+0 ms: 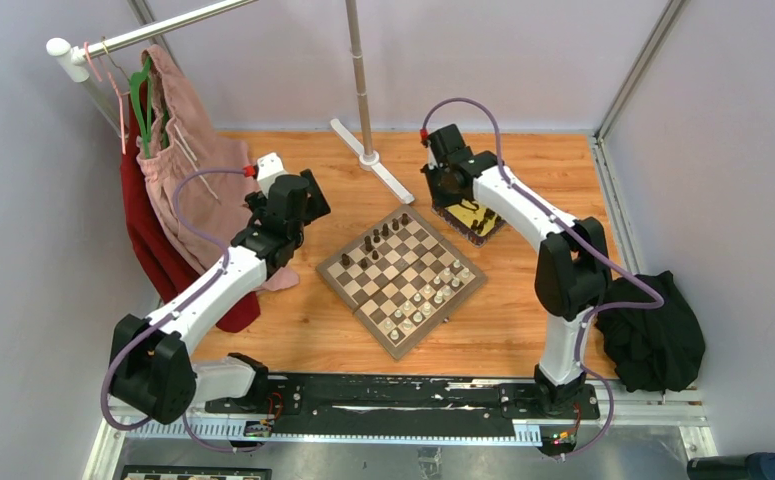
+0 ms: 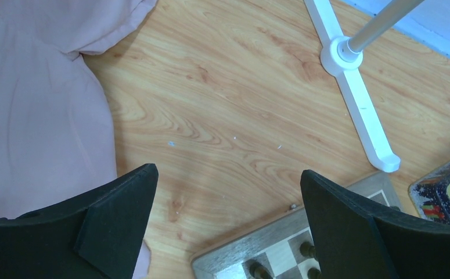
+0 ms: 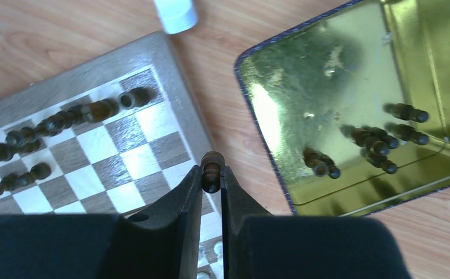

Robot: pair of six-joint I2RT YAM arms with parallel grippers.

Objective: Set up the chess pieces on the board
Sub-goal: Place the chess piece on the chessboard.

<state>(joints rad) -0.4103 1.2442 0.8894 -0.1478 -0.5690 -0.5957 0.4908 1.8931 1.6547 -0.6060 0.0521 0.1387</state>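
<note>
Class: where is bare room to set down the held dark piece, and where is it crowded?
Free for the right gripper's dark piece: the board's middle rows, between the dark row and the pale row; also table between board and pink cloth. Crowded: both rows, and the tin's corner.

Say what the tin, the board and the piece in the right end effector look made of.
Tin: likely metal, gold inside, shiny with bright glare.
Board: seemingly wood, matte, grainy brown border.
Piece held by the right end effector: dark brown, slight sheen; wood or plastic, unclear.
</note>
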